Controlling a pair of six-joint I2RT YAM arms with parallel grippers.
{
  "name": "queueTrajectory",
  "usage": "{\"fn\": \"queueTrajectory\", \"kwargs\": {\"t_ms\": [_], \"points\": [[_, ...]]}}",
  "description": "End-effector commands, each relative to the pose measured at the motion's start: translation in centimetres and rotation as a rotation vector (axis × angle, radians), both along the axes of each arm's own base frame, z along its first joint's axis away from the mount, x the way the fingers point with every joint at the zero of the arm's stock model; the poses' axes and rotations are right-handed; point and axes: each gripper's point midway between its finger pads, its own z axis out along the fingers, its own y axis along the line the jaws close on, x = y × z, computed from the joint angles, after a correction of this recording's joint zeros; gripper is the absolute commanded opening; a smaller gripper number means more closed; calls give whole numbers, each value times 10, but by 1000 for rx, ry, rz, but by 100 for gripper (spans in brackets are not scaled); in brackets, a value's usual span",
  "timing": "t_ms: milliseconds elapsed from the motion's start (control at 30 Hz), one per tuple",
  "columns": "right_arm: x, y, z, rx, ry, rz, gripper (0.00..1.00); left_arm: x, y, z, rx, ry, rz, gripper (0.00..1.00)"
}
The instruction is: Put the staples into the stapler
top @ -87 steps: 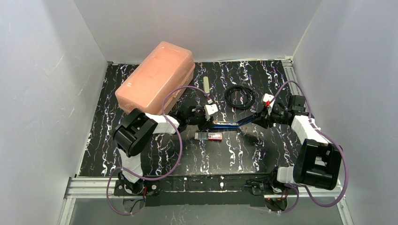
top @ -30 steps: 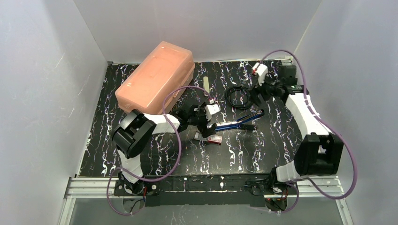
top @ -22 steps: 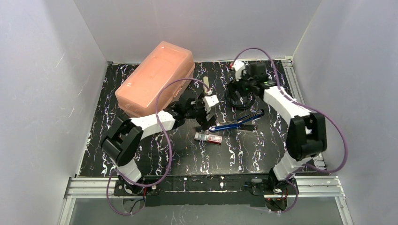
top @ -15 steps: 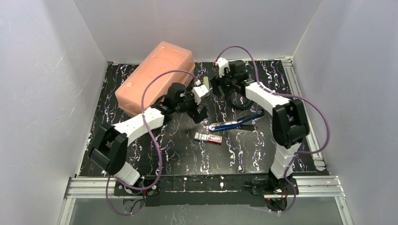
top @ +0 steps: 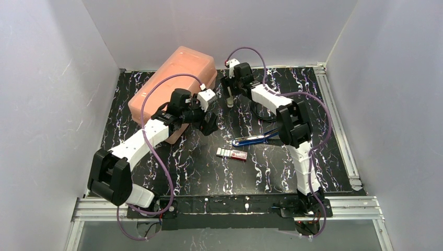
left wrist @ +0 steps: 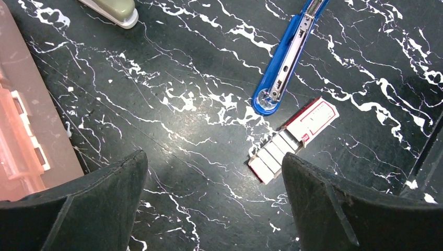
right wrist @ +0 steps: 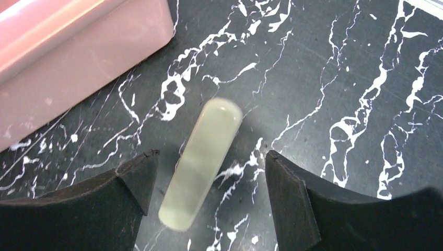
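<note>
Left gripper (left wrist: 213,157) wide apart, empty, over staples (left wrist: 295,137) lying beside open blue stapler (left wrist: 289,55). Right gripper (right wrist: 211,157) apart over pale oblong (right wrist: 201,162), near pink case (right wrist: 68,57).

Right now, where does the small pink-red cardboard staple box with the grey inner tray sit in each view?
Top external: staple box at table centre, just nearer the arm bases than the blue metal-railed stapler.
Left wrist: staple box right of centre, just below the stapler's rounded end.
Right wrist: not in it.
Shared landmark: the large salmon-pink plastic case, on the left in all three views.
</note>
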Motion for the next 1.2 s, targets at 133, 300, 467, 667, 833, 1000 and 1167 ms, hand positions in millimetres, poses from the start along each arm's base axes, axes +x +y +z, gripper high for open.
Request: {"fn": "queueTrajectory", "kwargs": {"t_ms": [133,300,467,667,833,1000,1167], "points": [[20,7,-10,3,24,-76,73,-6,1,9,-29,14,-4,98],[21,7,-18,-13,32,-75,64,-4,-1,10,-39,9,-8,98],[21,7,-12,-23,22,-50,44,-3,-3,12,-44,8,-17,99],[8,-7,26,19,-12,37,20,-8,-8,19,-50,-15,-83,98],[-38,-21,85,124,-86,297,12,-15,-14,29,-55,-35,-196,94],[-121,-29,116,164,-91,618,11,-20,-24,41,-79,-25,-289,85],[-186,-36,145,222,-127,769,8,-25,-40,56,-167,-21,-376,74]]}}
